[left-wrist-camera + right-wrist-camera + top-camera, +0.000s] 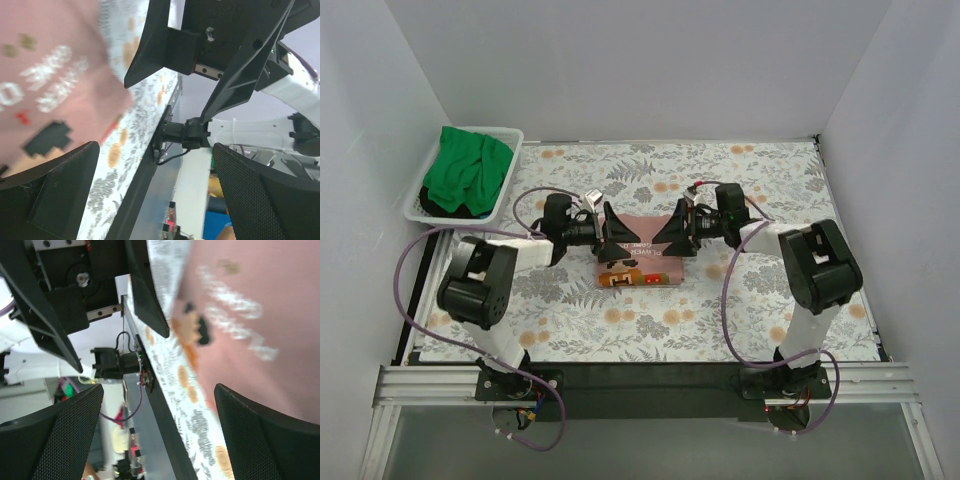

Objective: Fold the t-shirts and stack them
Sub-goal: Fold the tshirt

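Observation:
The salmon-pink t-shirt (642,262) lies folded into a small rectangle on the middle of the table, printed side up. It also shows in the left wrist view (45,75) and the right wrist view (265,315). The green t-shirt (468,170) lies crumpled in the white basket at the back left. My left gripper (617,235) (155,147) is open and empty, held just above the pink shirt's left end. My right gripper (665,232) (159,387) is open and empty above its right end. The two grippers face each other, close together.
The white slotted basket (424,196) stands at the back left corner against the wall. A floral grey-and-orange cloth (770,300) covers the table. White walls close in the left, back and right sides. A black rail (650,375) runs along the near edge.

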{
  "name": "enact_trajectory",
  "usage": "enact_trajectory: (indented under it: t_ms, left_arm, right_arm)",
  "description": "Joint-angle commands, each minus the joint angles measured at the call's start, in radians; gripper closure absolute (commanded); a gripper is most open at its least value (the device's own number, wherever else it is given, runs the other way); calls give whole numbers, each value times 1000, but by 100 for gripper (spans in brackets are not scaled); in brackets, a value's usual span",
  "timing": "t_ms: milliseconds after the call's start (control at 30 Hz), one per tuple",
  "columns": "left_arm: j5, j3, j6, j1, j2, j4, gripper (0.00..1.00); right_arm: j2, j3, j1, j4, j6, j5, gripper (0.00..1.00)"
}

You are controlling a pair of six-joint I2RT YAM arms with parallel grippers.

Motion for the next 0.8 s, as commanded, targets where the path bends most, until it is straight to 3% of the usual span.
enact_trajectory:
  t_ms: [0, 200, 300, 433, 567, 767]
  left_arm:
    - [45, -58, 0, -9, -195, -20, 3]
    - [8, -203, -109, -42, -228, 111, 3]
    - [6, -202, -82, -43, -179, 111, 10]
    - [18, -183, -31, -16, -61, 108, 11]
    - [-7, -162, 37, 15, 40, 45, 7]
    - [-26, -203, 23, 55, 50, 60, 5]
  right_arm:
    - [-187, -27, 53, 33, -3, 3, 2]
    - [-221, -99, 128, 42, -8, 39, 2]
    - [-158, -90, 131, 48, -16, 42, 2]
    - [-63, -101, 122, 53, -55, 52, 2]
    - [-19, -136, 90, 48, -92, 84, 2]
    - [-25, -208, 50, 21, -126, 99, 2]
